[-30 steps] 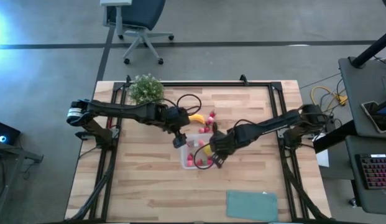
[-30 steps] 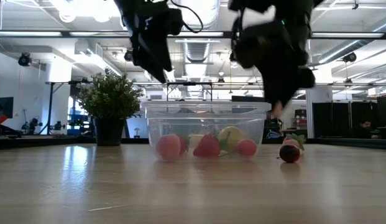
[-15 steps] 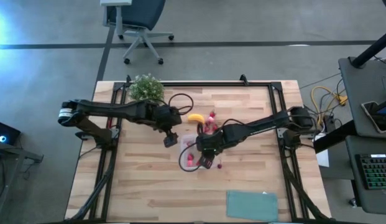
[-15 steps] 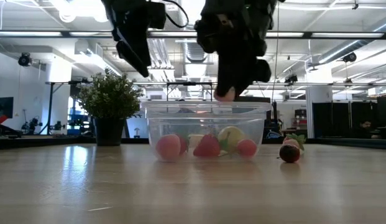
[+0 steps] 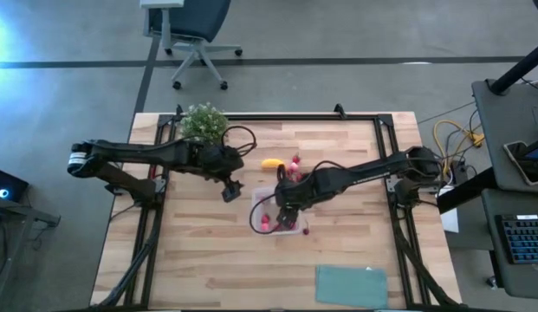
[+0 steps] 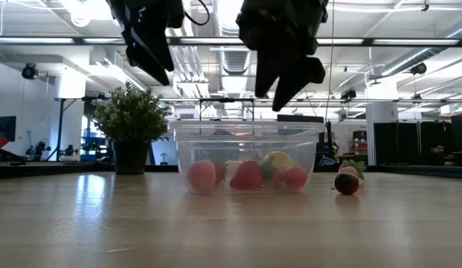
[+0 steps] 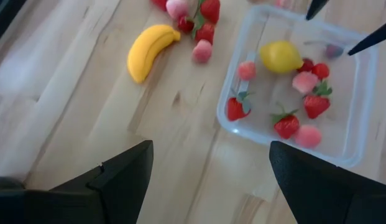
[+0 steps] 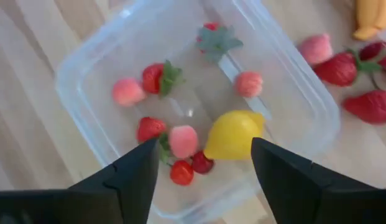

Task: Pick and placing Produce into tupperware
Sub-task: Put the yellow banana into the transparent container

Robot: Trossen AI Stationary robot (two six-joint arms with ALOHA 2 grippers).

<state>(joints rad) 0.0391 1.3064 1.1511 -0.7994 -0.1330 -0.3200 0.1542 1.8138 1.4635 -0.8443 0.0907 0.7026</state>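
Right claw (image 8: 199, 180) hangs spread and empty over the tub (image 8: 87, 68).
Lemon (image 8: 233, 134) and berries lie below it; banana (image 7: 149, 50) waits beyond on the counter (image 7: 68, 112). Dropping low could knock the tub; left claw (image 7: 208, 180) idles, spread.

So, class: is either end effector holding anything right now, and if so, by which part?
Nothing is held. The right end effector hangs open above the container, and the left end effector is open and empty over the table.
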